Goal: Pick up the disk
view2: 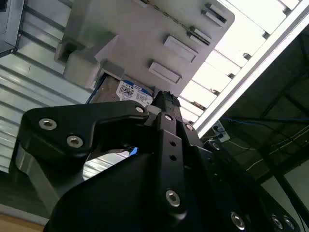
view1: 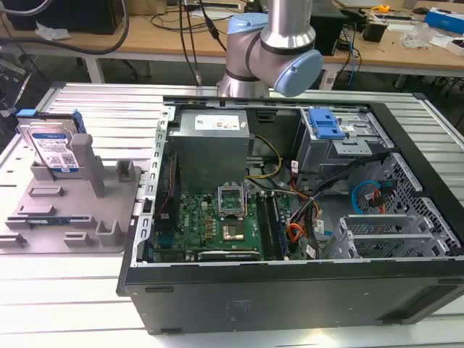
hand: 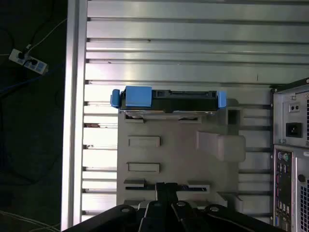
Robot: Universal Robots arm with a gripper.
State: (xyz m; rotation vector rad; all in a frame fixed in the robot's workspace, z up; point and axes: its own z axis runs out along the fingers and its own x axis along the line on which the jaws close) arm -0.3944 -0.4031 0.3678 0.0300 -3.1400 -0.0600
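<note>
One disk point(view1: 52, 148) stands on edge in a slot at the rim of the grey fixture point(view1: 72, 217), near the side edge of the slatted tabletop point(view1: 109, 109) beside the open computer case point(view1: 290, 304) holding its motherboard point(view1: 210, 217), so my jaws, clenched on nothing and well apart from it, had best spread wide and centre over its top edge.

Exterior view: set high, looking obliquely down over the open case point(view1: 290, 297) from middling range; fixture point(view1: 72, 210) at the exterior view's left.
First wrist view: well above the fixture point(hand: 169, 159), facing straight down past the gripper point(hand: 166, 186).
Second wrist view: close behind the gripper point(view2: 163, 96), slanting along it to the fixture point(view2: 145, 38).
Shared: fixture and disk point(view1: 51, 148) point(view2: 130, 92) point(hand: 169, 100) in all three; case point(hand: 289, 145) in the exterior and first wrist views.
</note>
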